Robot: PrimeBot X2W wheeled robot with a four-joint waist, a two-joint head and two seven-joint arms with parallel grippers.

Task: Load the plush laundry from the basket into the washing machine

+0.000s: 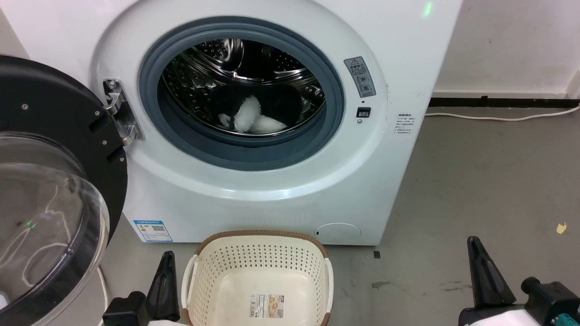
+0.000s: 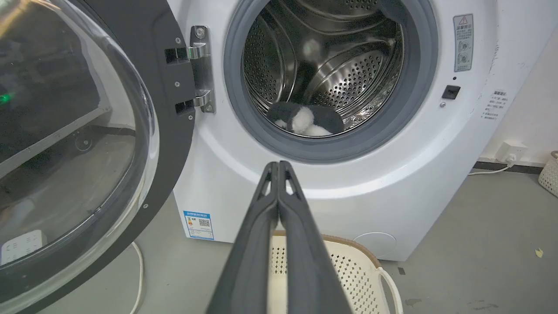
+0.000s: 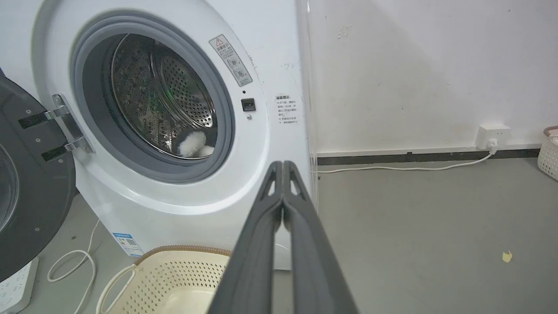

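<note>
The black-and-white plush laundry (image 1: 256, 112) lies on the floor of the steel drum inside the white washing machine (image 1: 272, 199), its white tuft facing out; the plush laundry (image 2: 305, 121) sits low in the drum in the left wrist view too. The machine's black-framed domed door (image 1: 50, 194) hangs wide open to the left. On the floor before the machine stands the cream basket (image 1: 258, 280), holding nothing but its label sticker. My left gripper (image 1: 166, 260) is shut at the basket's left side. My right gripper (image 1: 473, 242) is shut over the floor at the lower right, well clear of the basket.
A white cable (image 1: 498, 117) runs along the grey floor to a wall socket (image 3: 492, 135) right of the machine. Another white cable (image 3: 69, 266) loops on the floor under the open door. A second perforated basket (image 3: 549, 152) stands by the far right wall.
</note>
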